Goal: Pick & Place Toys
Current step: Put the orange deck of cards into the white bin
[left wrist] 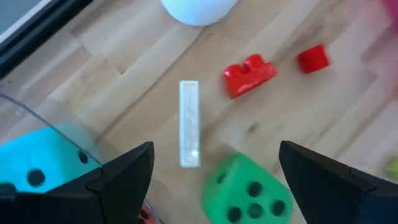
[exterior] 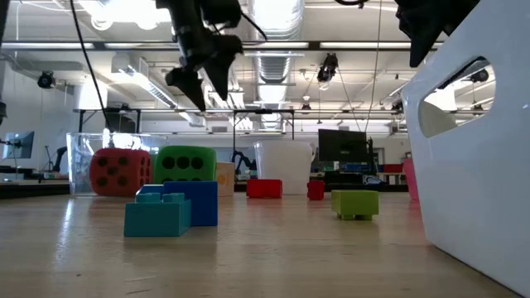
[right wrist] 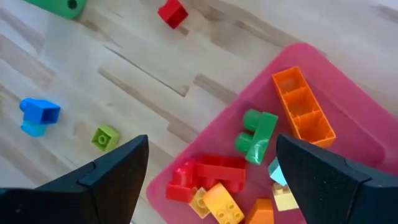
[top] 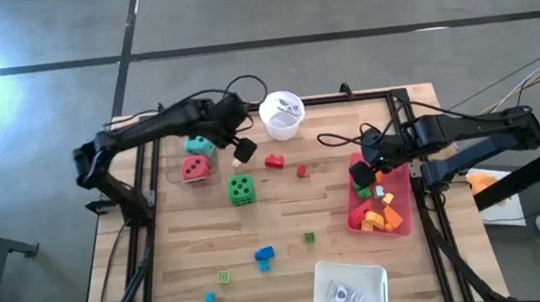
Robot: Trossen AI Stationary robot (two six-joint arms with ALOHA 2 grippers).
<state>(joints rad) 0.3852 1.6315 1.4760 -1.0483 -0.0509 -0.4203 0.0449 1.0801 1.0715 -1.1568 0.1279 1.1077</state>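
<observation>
The toys lie scattered on the wooden table. A green die (top: 241, 189) stands mid-table, and a red die (top: 194, 168) and a teal die (top: 198, 145) sit at the far left. Right of them are a red brick (left wrist: 249, 74) and a smaller red one (left wrist: 312, 58). My left gripper (left wrist: 214, 180) hangs open above the table between the teal die and the green die (left wrist: 245, 193), holding nothing. My right gripper (right wrist: 211, 180) is open above the far end of a pink tray (right wrist: 348, 124), which holds orange, green, red and yellow bricks.
A white cup (top: 282, 114) stands at the far edge and a white rectangular tray (top: 350, 288) at the near edge. A clear-walled container (exterior: 108, 161) is by the red and teal dice. Blue bricks (top: 264, 257) and small green bricks (top: 309, 236) lie on the near half. A pale clear strip (left wrist: 189, 124) lies under my left gripper.
</observation>
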